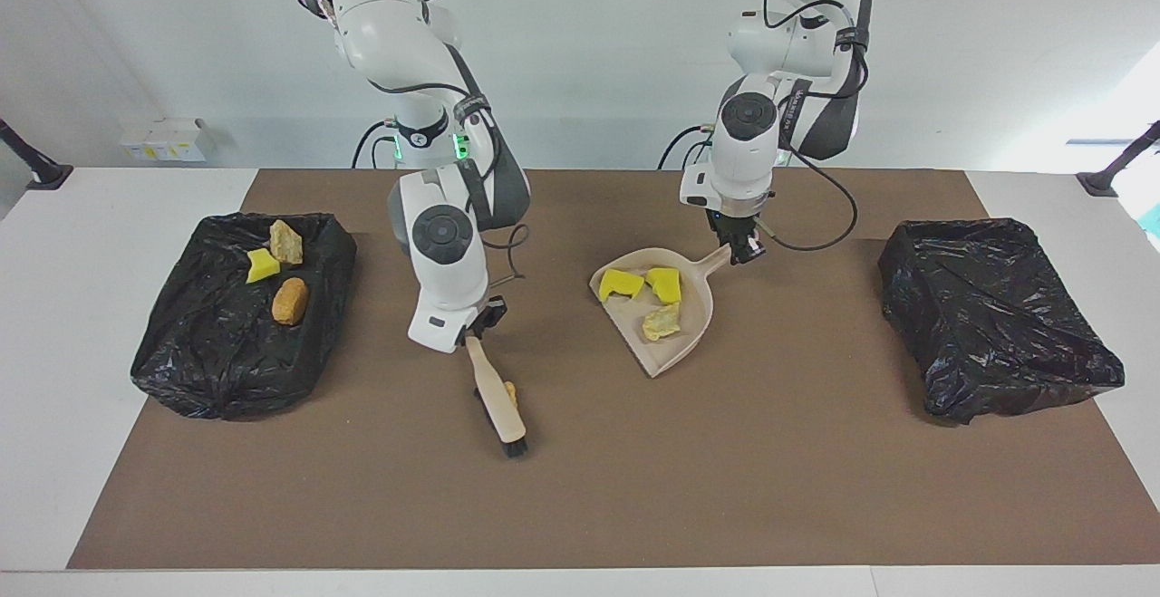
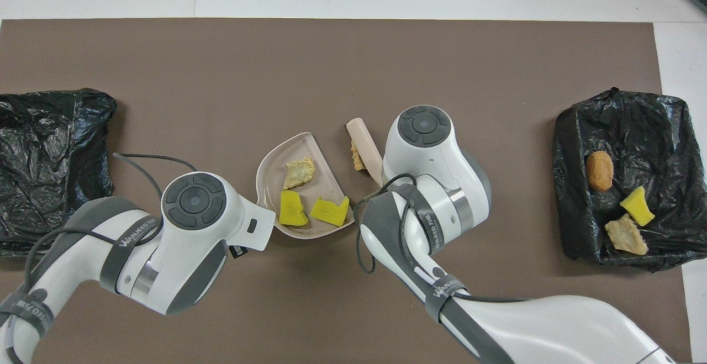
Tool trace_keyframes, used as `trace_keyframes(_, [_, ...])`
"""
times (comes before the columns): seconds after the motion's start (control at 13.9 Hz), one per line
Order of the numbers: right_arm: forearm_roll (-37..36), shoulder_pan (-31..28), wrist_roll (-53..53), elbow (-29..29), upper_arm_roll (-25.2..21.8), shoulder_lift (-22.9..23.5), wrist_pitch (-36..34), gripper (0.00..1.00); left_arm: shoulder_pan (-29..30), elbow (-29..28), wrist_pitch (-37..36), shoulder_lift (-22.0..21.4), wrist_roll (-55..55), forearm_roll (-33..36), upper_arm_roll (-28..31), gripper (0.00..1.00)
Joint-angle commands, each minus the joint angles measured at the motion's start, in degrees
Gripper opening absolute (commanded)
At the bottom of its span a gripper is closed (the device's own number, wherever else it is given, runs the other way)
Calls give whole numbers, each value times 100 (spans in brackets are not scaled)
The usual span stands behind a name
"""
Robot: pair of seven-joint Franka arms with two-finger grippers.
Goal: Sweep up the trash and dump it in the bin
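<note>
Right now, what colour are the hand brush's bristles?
Black, under the beige hand brush; clearest in the facing view.

Three trash lumps (image 1: pixel 652 298) lie in the dustpan (image 1: pixel 675 348), brush (image 1: pixel 497 398) beside it.

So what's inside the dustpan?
The dustpan holds three lumps of trash: two yellow sponge chunks and one pale tan piece. The lumps cover the floor beneath them; nothing else shows inside.

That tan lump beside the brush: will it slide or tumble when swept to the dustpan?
The tan lump looks jagged, not round, so it will probably skid and flop rather than roll. It seems small and light beside the brush, so it may skip off the bristles. The dustpan mouth faces it, already holding three pieces.
</note>
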Motion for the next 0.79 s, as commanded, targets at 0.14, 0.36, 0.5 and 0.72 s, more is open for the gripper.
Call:
trace_keyframes(0.14, [1013,415,24,-291,80,-378,-382,0,-49,-245,155,-210,-130,62,59,0])
trace_keyframes(0.36, [1314,477,120,-89,80,-447,-549,0,-31,-219,129,-201,-121,62,59,0])
trace_keyframes(0.5, [1314,390,103,-44,63,-631,-777,0,-5,-149,164,-175,-121,54,76,0])
trace_keyframes(0.72, [1306,240,120,-44,37,-1009,-1268,0,309,79,304,-175,-183,-25,94,0])
